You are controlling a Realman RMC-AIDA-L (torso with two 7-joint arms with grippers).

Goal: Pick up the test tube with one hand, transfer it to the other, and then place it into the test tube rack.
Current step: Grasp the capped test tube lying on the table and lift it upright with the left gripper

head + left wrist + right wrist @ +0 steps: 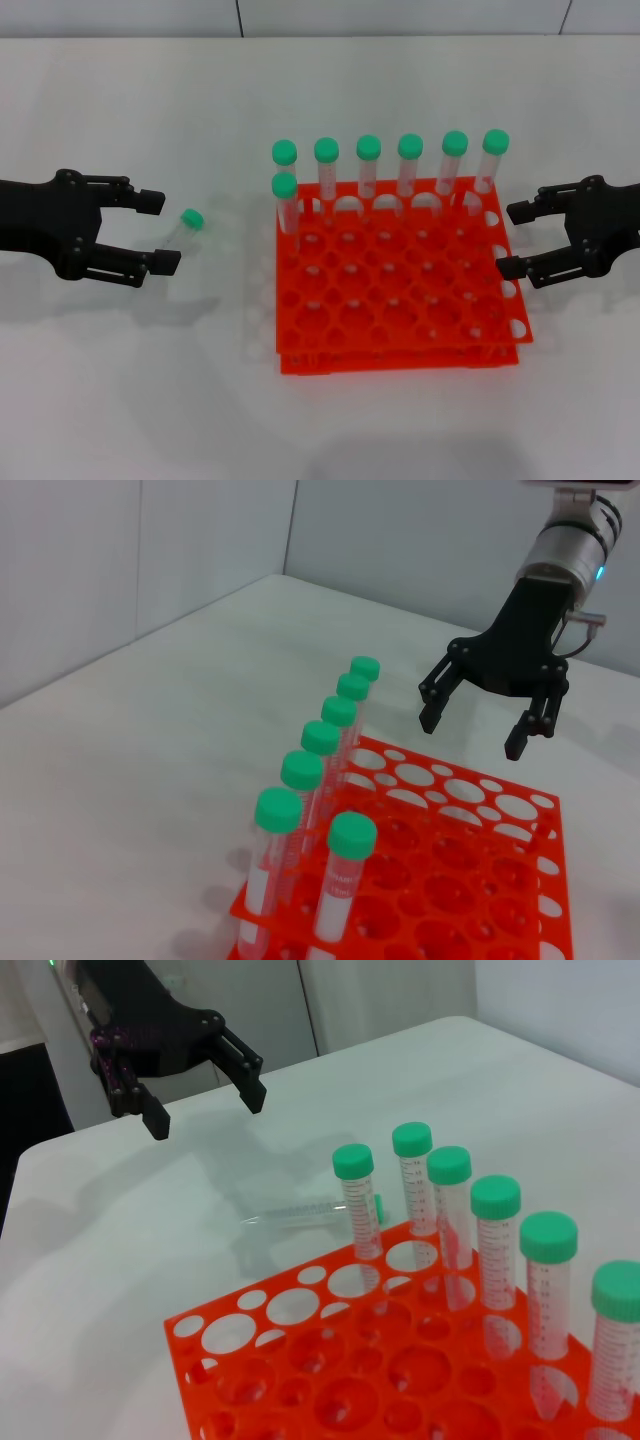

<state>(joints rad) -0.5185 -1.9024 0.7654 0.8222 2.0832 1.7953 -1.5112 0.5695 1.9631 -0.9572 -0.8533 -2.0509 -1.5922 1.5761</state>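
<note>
The test tube (191,218) lies on the white table left of the rack, its green cap toward the rack; it also shows in the right wrist view (295,1212). My left gripper (158,231) is open and empty, with its fingertips just left of the tube; it also shows in the right wrist view (205,1108). My right gripper (510,240) is open and empty at the rack's right edge, and shows hovering above it in the left wrist view (473,732). The orange-red test tube rack (400,355) stands in the middle.
Several green-capped tubes (410,160) stand upright in the rack's back row, and one more (285,195) stands in the second row at the left. The rack's other holes (480,880) are empty. White table (150,380) surrounds the rack.
</note>
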